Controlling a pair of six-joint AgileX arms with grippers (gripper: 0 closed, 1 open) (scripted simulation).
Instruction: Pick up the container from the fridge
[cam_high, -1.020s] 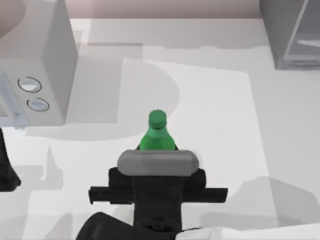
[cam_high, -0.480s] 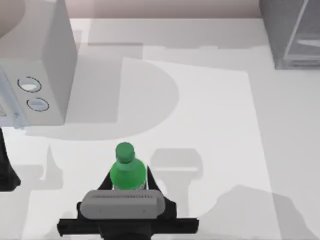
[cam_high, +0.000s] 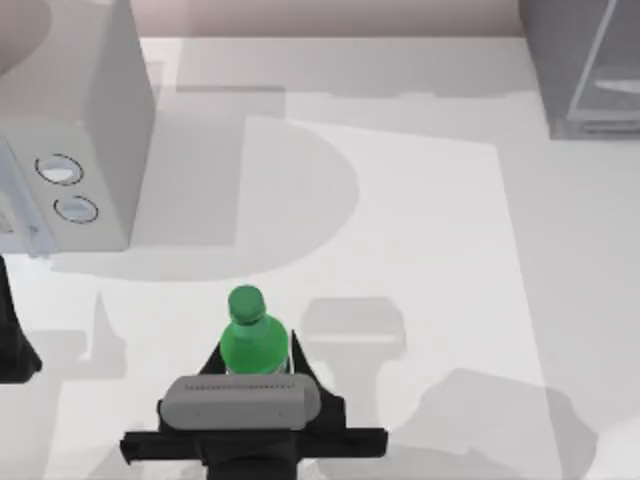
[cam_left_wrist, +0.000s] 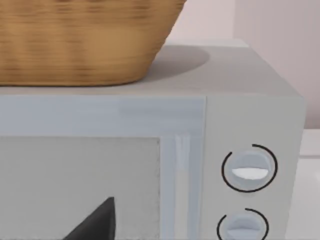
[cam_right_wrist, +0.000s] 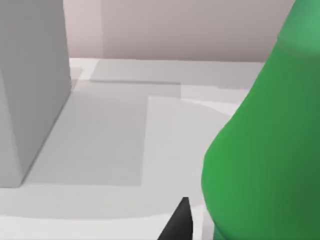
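Observation:
The container (cam_high: 250, 338) is a bright green bottle with a round cap, standing upright over the front middle of the table. My right gripper (cam_high: 256, 364) is shut on its body, with dark fingers on both sides. The right wrist view shows the container (cam_right_wrist: 265, 150) very close, beside one dark fingertip (cam_right_wrist: 177, 225). The fridge (cam_high: 585, 70), a dark grey cabinet with a glassy panel, stands at the back right corner, far from the bottle. My left arm (cam_high: 10, 340) is parked at the left edge, and one of its fingertips (cam_left_wrist: 95, 222) faces the microwave.
A light grey microwave (cam_high: 70, 130) with two round dials (cam_left_wrist: 249, 169) stands at the back left, with a wicker basket (cam_left_wrist: 75, 40) on top. A patch of light between shadows covers the table's middle.
My right gripper carried the green bottle from the table's middle toward the front left, then nearly stopped over the last half second. The left arm stayed still.

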